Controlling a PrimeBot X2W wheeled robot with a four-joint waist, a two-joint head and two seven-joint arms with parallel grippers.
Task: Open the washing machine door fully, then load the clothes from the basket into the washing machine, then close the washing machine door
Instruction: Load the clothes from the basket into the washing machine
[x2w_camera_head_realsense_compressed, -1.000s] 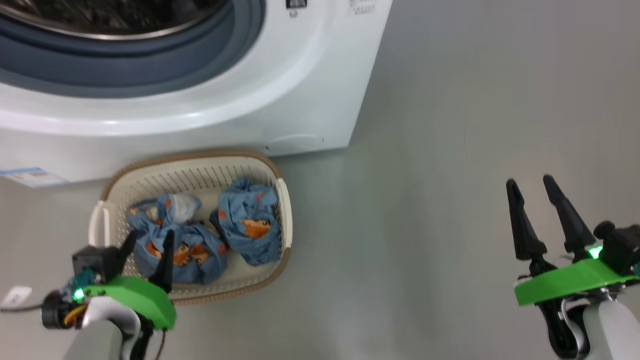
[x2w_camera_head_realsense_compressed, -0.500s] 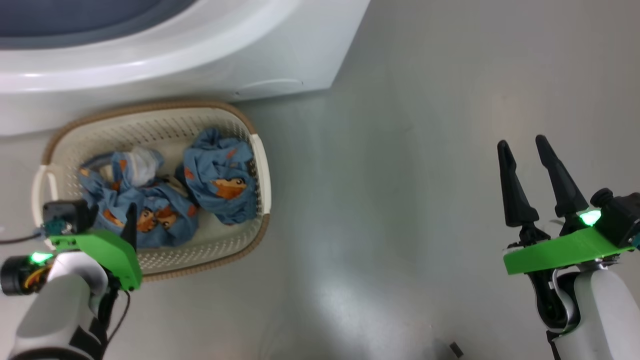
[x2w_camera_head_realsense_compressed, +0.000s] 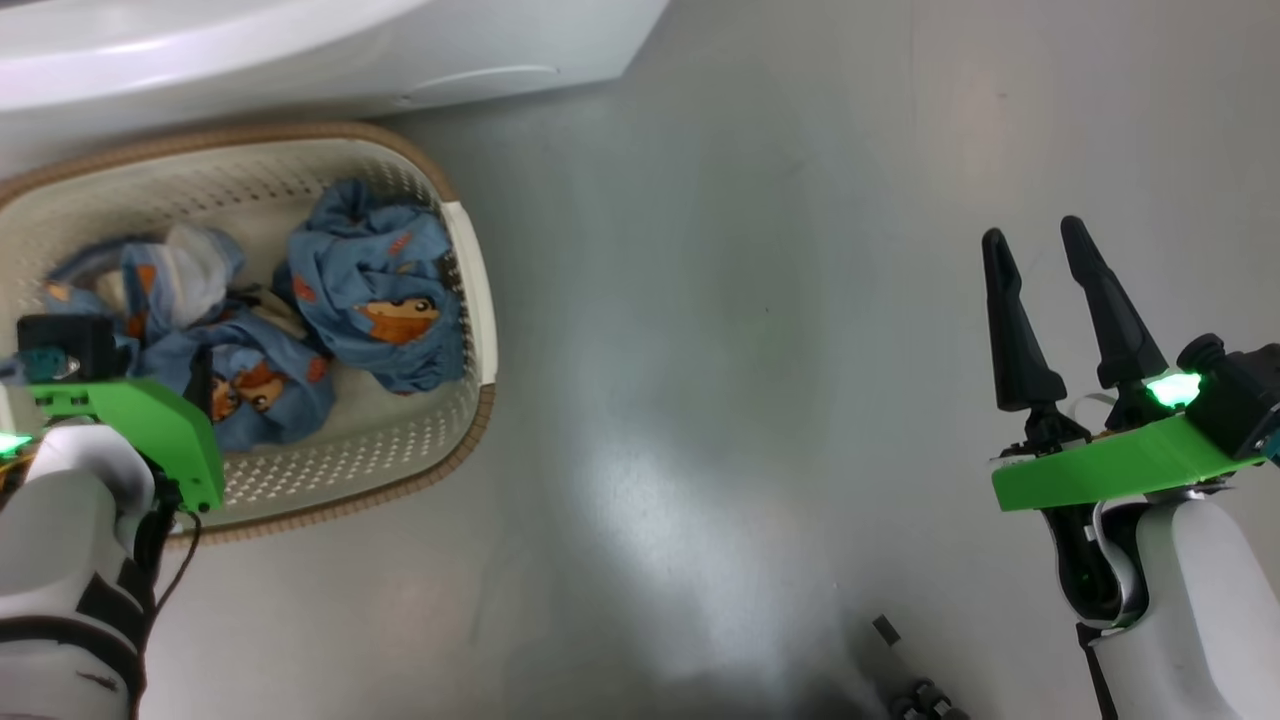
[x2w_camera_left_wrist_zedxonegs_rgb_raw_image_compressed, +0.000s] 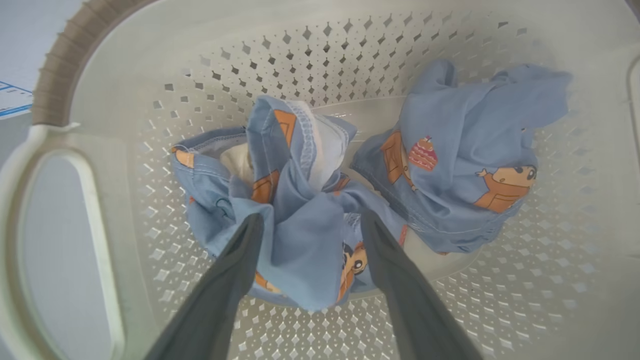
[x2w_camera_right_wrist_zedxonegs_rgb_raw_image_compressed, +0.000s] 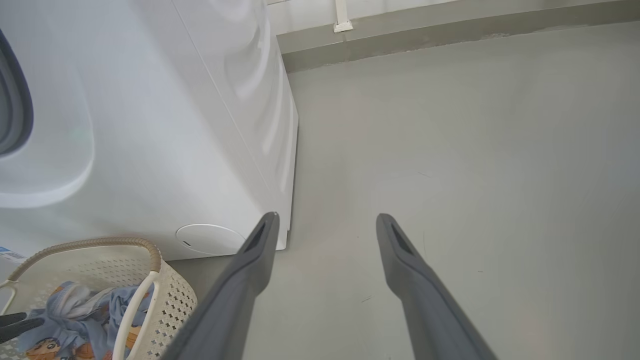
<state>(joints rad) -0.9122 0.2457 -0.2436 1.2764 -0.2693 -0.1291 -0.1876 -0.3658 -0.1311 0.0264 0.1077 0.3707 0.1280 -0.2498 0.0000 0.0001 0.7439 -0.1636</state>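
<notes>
The cream basket (x2w_camera_head_realsense_compressed: 478, 300) stands on the floor against the white washing machine (x2w_camera_head_realsense_compressed: 300, 50). Two light blue bundles of clothes lie in it. My left gripper (x2w_camera_left_wrist_zedxonegs_rgb_raw_image_compressed: 311, 220) is down inside the basket (x2w_camera_left_wrist_zedxonegs_rgb_raw_image_compressed: 115, 100), open, with one dark finger on each side of the left bundle (x2w_camera_left_wrist_zedxonegs_rgb_raw_image_compressed: 305, 250). The right bundle (x2w_camera_left_wrist_zedxonegs_rgb_raw_image_compressed: 465, 165) lies apart from the fingers. My right gripper (x2w_camera_head_realsense_compressed: 1035, 250) hangs open above bare floor, far right of the basket, with nothing between its fingers (x2w_camera_right_wrist_zedxonegs_rgb_raw_image_compressed: 240, 280). The washing machine door is out of view.
The washer's front corner and round white cap (x2w_camera_right_wrist_zedxonegs_rgb_raw_image_compressed: 210, 239) are just left of the right gripper's fingers. Grey floor (x2w_camera_head_realsense_compressed: 750, 350) spreads to the right of the basket. A skirting edge (x2w_camera_right_wrist_zedxonegs_rgb_raw_image_compressed: 450, 35) runs along the far wall. Small dark parts (x2w_camera_head_realsense_compressed: 915, 695) lie on the floor at the bottom.
The head camera has tipped down, so the washer and basket slid up and to the left in the picture. The left gripper has stayed over the left bundle. Both grippers have stayed open.
</notes>
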